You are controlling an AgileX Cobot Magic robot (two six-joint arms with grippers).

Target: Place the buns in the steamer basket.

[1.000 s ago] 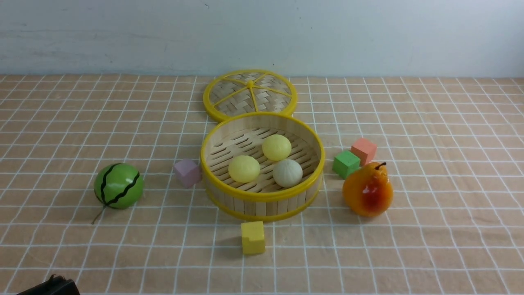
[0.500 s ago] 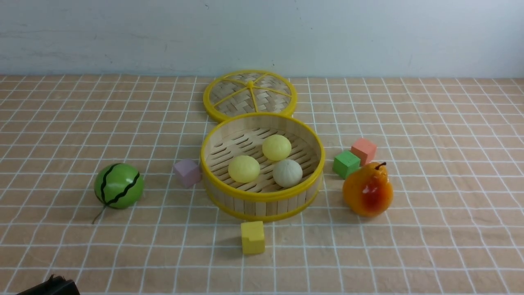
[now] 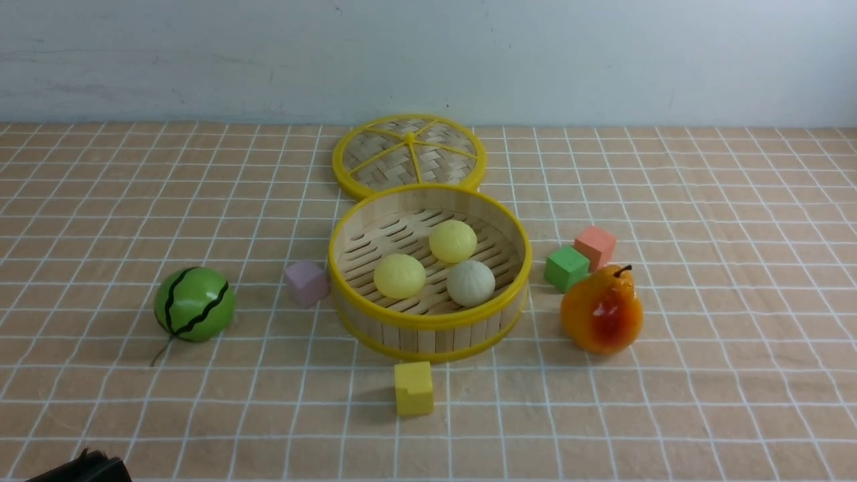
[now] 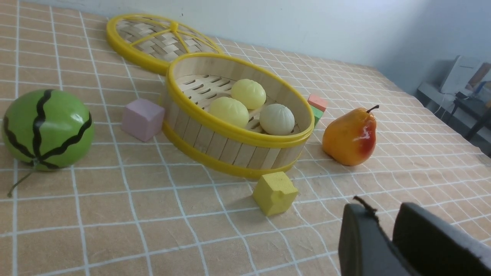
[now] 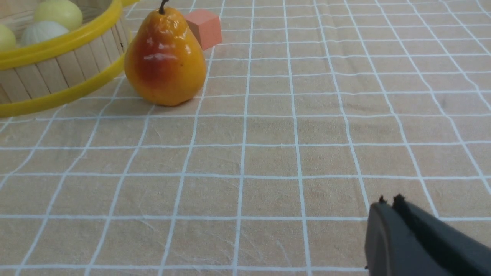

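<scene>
1. Round, deep bamboo steamer basket with yellow rims (image 3: 428, 321) sits upright on the desk (image 3: 669, 415), uncovered. The round woven lid with yellow spokes (image 3: 410, 150) lies at its far side.
2. All three buns are inside on the slatted floor: a pale yellow round bun (image 3: 400, 276) to the left, another pale yellow ball-shaped bun (image 3: 452, 241) farther back, a pleated off-white bun (image 3: 471, 284) to the right and near. Placing looks complete, in my judgement.
3. Left tool (image 4: 384, 212): fingertips slightly parted, nothing between them. Right tool (image 5: 390, 203): clenched, tips together, no load.
4. Key relation: the basket lies far and to the right of the left tool, well apart from it; for the right tool it lies far and to the left. Which is nearer, cannot tell. The buns are round, so no long axis to line up with.
5. Next move, judged: none toward the buns; hold both arms clear. Any touch-up would mean coming down over the rim. Main risk then: nudging the wall or the yellow cube (image 3: 414, 388) just near of it.
</scene>
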